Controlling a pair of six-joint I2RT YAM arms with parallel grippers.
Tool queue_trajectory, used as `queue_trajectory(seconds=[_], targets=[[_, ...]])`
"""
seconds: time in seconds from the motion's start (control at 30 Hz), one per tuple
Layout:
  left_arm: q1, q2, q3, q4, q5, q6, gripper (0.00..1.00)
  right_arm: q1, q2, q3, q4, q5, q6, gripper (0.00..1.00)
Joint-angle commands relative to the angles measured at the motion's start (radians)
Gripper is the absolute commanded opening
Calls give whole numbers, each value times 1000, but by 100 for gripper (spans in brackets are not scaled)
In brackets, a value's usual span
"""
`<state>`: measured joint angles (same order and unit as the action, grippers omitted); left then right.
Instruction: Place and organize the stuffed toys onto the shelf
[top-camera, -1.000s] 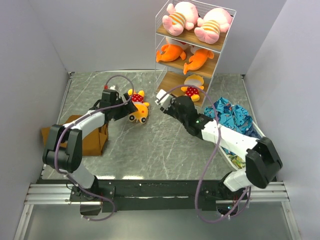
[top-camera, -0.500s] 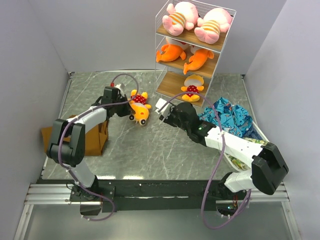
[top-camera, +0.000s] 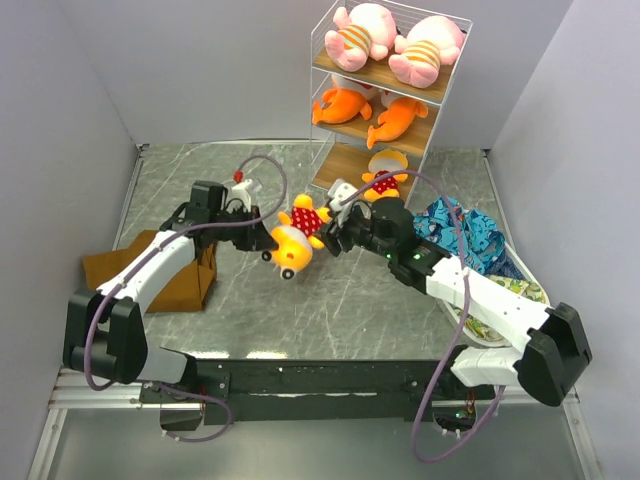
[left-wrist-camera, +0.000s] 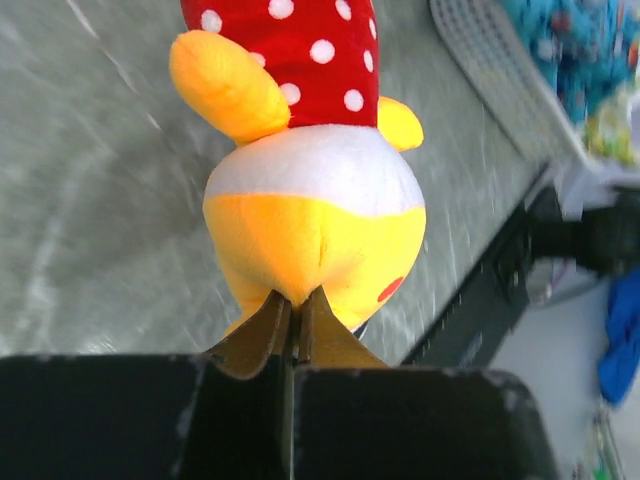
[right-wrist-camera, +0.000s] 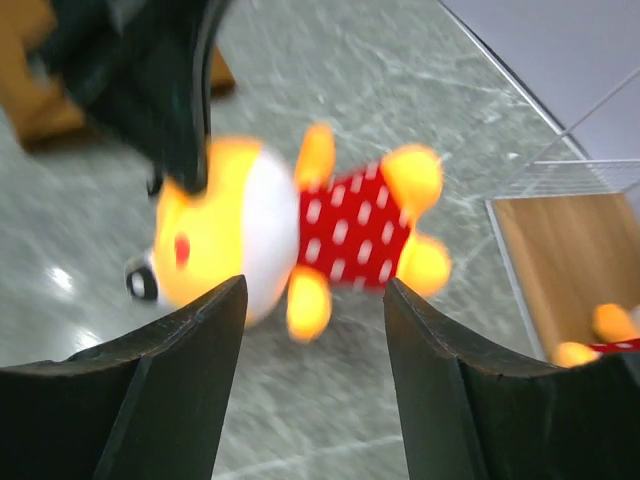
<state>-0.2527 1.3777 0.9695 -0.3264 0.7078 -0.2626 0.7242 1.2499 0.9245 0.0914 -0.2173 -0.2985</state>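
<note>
Yellow polka-dot toy (top-camera: 297, 232), frame centre, head pinched in left end effector (top-camera: 262, 238); right end effector (top-camera: 337, 228) spread wide, empty, alongside: handover step, next likely needing right grasp on body before shelf (top-camera: 345, 163), upper right.

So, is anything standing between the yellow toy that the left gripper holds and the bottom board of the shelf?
Yes. The open right gripper sits right beside the yellow toy, on the side towards the shelf, so it blocks the direct way. Nothing else visible does.
</note>
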Motion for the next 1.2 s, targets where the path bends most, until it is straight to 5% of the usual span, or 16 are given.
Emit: queue_trajectory(seconds=[0.0, 0.23, 0.5, 0.77, 0.93, 1.13, 1.17], targets=[[-29, -2, 14, -52, 166, 141, 1, -23, -72, -22, 70, -53, 265, 66], [-78, -17, 5, -33, 234, 183, 1, -138, -27, 100, -206, -125, 535, 65], [-111, -16, -9, -39, 266, 206, 1, -207, 35, 197, -361, -207, 489, 78], [-117, -23, -18, -39, 265, 215, 1, -223, 161, 261, -420, -175, 469, 77], [-122, -19, -12, -56, 252, 226, 1, -223, 218, 275, -429, -289, 460, 75], [-122, -58, -5, -22, 220, 189, 1, -224, 224, 263, -430, -373, 478, 49], [-122, -71, -5, -13, 207, 178, 1, -224, 220, 258, -433, -348, 481, 22]])
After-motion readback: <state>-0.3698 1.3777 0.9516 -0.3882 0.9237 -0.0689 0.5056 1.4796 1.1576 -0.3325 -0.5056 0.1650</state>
